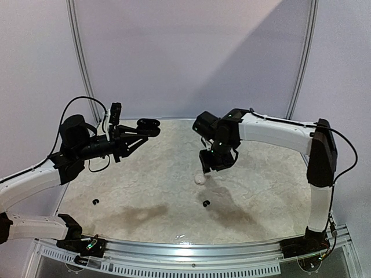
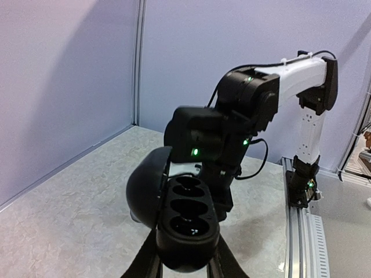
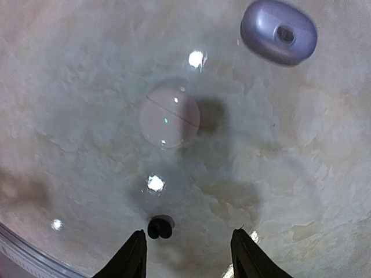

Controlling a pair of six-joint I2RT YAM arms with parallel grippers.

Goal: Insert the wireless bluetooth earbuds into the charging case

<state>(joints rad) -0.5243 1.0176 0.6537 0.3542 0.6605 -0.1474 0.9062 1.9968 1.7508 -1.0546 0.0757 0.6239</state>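
My left gripper (image 1: 138, 132) is shut on the black charging case (image 1: 149, 124) and holds it in the air over the back left of the table. In the left wrist view the case (image 2: 188, 226) sits between the fingers (image 2: 227, 265) with its lid (image 2: 146, 188) swung open to the left and its dark wells facing up. One black earbud (image 1: 206, 203) lies on the table; in the right wrist view this earbud (image 3: 159, 227) lies just inside the left finger. My right gripper (image 3: 191, 255) hangs open above it, empty. Another black earbud (image 1: 95, 201) lies front left.
A white round case (image 1: 200, 178) lies shut on the table under the right gripper (image 1: 212, 165), and in the right wrist view this case (image 3: 169, 113) is beyond the earbud. A blurred lilac-grey oval thing with a dark hole (image 3: 279, 32) lies further off. The table's curved front edge (image 1: 185, 243) is near.
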